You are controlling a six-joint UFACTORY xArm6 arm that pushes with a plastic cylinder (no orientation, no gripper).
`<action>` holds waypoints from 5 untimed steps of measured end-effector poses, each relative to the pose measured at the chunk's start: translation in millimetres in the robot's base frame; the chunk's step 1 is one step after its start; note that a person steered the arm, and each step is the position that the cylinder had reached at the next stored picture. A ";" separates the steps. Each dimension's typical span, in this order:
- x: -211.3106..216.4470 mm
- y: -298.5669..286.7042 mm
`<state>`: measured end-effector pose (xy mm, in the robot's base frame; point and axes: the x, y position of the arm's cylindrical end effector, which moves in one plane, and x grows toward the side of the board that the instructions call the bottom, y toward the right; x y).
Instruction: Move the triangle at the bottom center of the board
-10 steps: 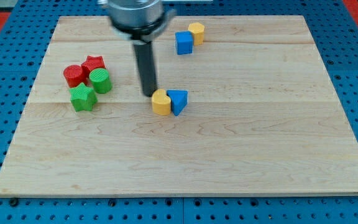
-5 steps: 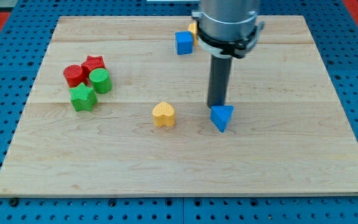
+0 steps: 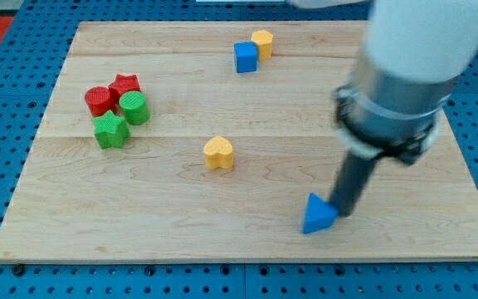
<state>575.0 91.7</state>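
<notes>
The blue triangle point(image 3: 318, 215) lies near the view's bottom, right of centre on the wooden board point(image 3: 139, 216). My tip point(image 3: 339, 213) touches its right side, with the rod rising up and to the right into the arm's body. A yellow heart block point(image 3: 218, 153) sits alone near the board's middle, well to the triangle's upper left.
A blue cube point(image 3: 245, 57) and a yellow block point(image 3: 262, 42) sit together at the view's top centre. At the left is a cluster: red cylinder point(image 3: 99, 100), red star point(image 3: 124, 85), green cylinder point(image 3: 135, 108), green star point(image 3: 110, 130).
The blue triangle was pushed away from the yellow heart, first to the right, then down towards the board's bottom edge. My tip followed it, moving right and down. The heart also shifted slightly down; the other blocks stayed put.
</notes>
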 end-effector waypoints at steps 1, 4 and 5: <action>30.8 -38.5; 43.3 7.6; 43.6 -36.1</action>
